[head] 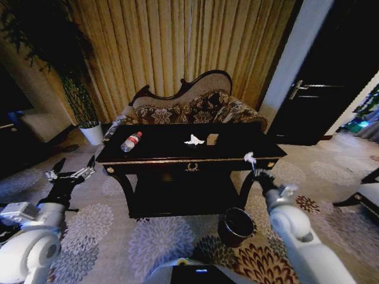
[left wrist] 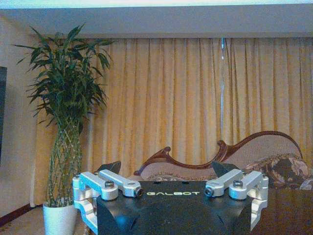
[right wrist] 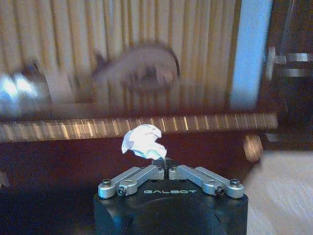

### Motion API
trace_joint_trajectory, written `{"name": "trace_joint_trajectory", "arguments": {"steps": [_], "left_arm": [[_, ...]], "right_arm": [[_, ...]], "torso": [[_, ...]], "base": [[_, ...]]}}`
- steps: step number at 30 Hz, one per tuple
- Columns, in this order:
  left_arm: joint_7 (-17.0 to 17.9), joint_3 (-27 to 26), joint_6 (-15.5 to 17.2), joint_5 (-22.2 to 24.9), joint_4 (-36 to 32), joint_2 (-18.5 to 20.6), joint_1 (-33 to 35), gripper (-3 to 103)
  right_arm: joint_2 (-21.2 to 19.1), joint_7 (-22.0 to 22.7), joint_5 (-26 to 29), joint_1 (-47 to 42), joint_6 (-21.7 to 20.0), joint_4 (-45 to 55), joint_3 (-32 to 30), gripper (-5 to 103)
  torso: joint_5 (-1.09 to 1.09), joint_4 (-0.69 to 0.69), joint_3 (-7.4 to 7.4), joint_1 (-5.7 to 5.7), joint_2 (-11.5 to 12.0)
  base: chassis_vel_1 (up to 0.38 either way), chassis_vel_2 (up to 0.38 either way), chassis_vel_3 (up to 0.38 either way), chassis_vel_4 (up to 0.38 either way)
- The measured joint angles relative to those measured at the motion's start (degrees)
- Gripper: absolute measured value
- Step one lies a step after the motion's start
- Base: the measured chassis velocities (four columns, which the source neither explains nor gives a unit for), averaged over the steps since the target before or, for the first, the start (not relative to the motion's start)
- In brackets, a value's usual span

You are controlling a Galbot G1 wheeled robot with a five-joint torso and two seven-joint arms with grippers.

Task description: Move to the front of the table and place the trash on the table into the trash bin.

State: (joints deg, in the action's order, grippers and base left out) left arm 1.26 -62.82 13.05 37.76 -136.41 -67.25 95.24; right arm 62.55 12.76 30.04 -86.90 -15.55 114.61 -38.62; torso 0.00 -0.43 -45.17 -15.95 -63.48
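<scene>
White tissue (right wrist: 142, 142) sits pinched between the closed fingers of the right hand (head: 254, 167), held up just off the bench's (head: 172, 155) front right corner, in front of its gold edge. Left hand (head: 71, 173) hangs off to the left of the bench, well apart from it, its fingers (left wrist: 113, 184) spread wide with nothing between them. On the black benchtop lie a bottle (head: 131, 141) with a red cap near the left end, another tissue (head: 194, 140) about the middle, and a small tan piece (head: 212, 139) just beside that tissue. Bin (head: 236, 226) stands on the patterned carpet (head: 148, 242) below the right hand, by the bench's right leg. Behind the bench is a sofa (head: 195, 106)
</scene>
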Motion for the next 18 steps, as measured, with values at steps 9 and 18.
{"name": "trace_joint_trajectory", "arguments": {"steps": [9,18], "left_arm": [[0.06,0.45,-0.06,0.01,1.09,0.03,-0.42,100],[0.17,0.43,-0.21,-0.03,1.54,-0.22,-0.5,100]], "right_arm": [[3.36,-1.46,-4.98,3.43,1.72,-19.45,3.46,0],[4.86,-1.61,-4.58,9.39,1.96,-32.65,5.3,0]], "torso": [[0.01,0.01,0.0,0.0,0.0],[0.0,0.02,0.0,0.01,0.0]], "base": [[0.0,0.0,0.0,0.0],[0.0,0.0,0.0,0.0]]}}
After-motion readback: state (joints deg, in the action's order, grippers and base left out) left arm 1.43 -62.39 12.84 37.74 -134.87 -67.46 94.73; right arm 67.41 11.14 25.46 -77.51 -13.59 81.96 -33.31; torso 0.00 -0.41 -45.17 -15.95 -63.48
